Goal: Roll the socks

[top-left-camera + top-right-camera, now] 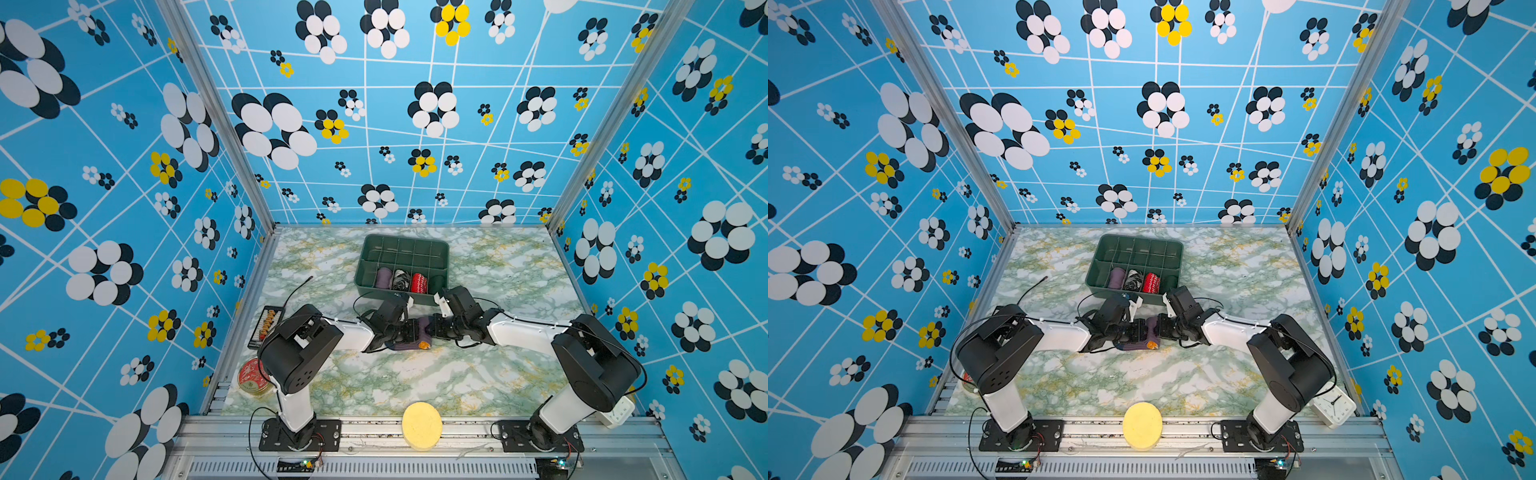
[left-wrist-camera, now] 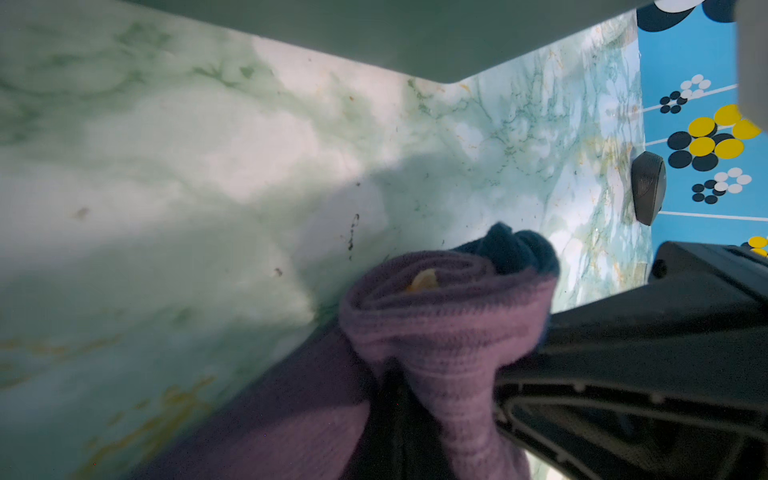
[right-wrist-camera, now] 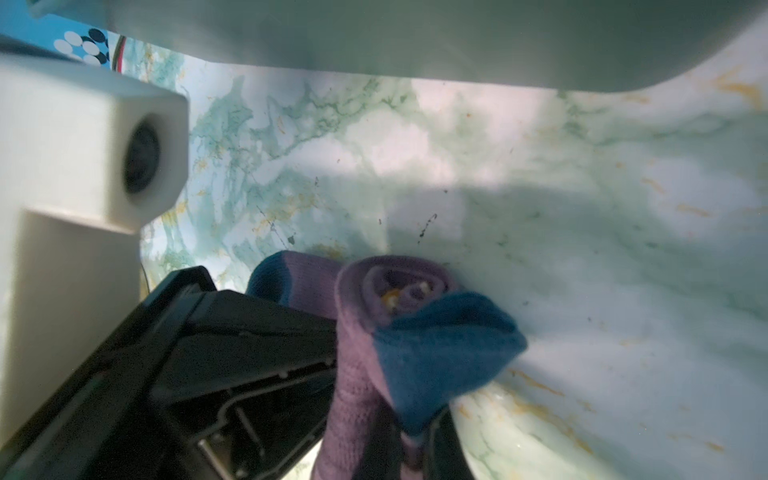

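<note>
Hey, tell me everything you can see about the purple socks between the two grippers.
The socks are purple ribbed knit with dark blue patches, wound into a loose spiral roll with orange cuff at its core. The roll sits on the marbled table, pinched from opposite sides by the left gripper and right gripper, jaws shut.

No word, brand or number can be read anywhere. The white clock (image 1: 1334, 405) at the near right corner of the table (image 1: 1121, 382) shows hands and tick marks, its numerals too small to make out. The round red tin (image 1: 253, 374) at the near left edge bears a pale pattern, possibly lettering, but it is illegible.
</note>
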Robot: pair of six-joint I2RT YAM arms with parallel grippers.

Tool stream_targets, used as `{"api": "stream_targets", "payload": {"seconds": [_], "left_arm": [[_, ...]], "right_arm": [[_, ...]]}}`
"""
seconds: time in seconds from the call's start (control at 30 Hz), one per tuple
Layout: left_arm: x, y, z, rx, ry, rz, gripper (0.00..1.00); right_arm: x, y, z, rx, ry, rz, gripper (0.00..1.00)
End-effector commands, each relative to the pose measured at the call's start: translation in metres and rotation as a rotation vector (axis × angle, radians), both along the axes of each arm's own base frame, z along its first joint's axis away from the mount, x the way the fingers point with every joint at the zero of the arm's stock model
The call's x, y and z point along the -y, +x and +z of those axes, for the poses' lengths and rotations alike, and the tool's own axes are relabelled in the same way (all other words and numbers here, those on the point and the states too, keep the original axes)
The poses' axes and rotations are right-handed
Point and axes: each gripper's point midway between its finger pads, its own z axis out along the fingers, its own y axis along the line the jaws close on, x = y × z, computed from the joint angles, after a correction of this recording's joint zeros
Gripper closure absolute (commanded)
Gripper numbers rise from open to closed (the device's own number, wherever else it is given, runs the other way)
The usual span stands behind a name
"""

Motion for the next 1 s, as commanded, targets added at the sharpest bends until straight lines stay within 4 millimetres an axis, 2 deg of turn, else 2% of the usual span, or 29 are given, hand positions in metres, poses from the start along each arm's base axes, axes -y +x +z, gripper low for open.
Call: {"api": "stream_targets", "payload": {"seconds": [0.0,0.1,0.2,0.23,0.27,0.4,0.7,0.8,0.97], "left_arm": [[-0.007,-0.039,-0.041,-0.129,0.075,-0.078,0.96],[-0.016,-0.036,-0.044,-0.130,0.101,-0.062,0.88],[-0.027,-0.028,-0.036,-0.108,0.102,-0.037,0.84],[-0.030,-0.026,-0.034,-0.104,0.105,-0.029,0.79],[-0.034,-0.023,-0.032,-0.098,0.108,-0.021,0.78],[-0.046,-0.012,-0.018,-0.061,0.114,0.003,0.78],[-0.053,0.003,0.015,0.020,0.110,0.025,0.75],[-0.056,0.003,0.025,0.037,0.106,0.035,0.76],[-0.064,-0.013,0.032,0.050,0.115,0.039,0.80]], "right_arm": [[-0.007,-0.034,-0.022,-0.071,-0.082,0.117,1.00],[-0.001,-0.035,-0.022,-0.067,-0.121,0.124,1.00],[0.004,-0.035,-0.022,-0.061,-0.153,0.126,1.00],[0.006,-0.036,-0.023,-0.062,-0.163,0.126,1.00],[0.006,-0.035,-0.022,-0.059,-0.168,0.125,1.00],[0.008,-0.035,-0.021,-0.054,-0.187,0.129,1.00],[0.009,-0.033,-0.017,-0.040,-0.223,0.141,1.00],[0.009,-0.033,-0.015,-0.036,-0.236,0.149,1.00],[0.009,-0.032,-0.010,-0.031,-0.250,0.163,1.00]]}}
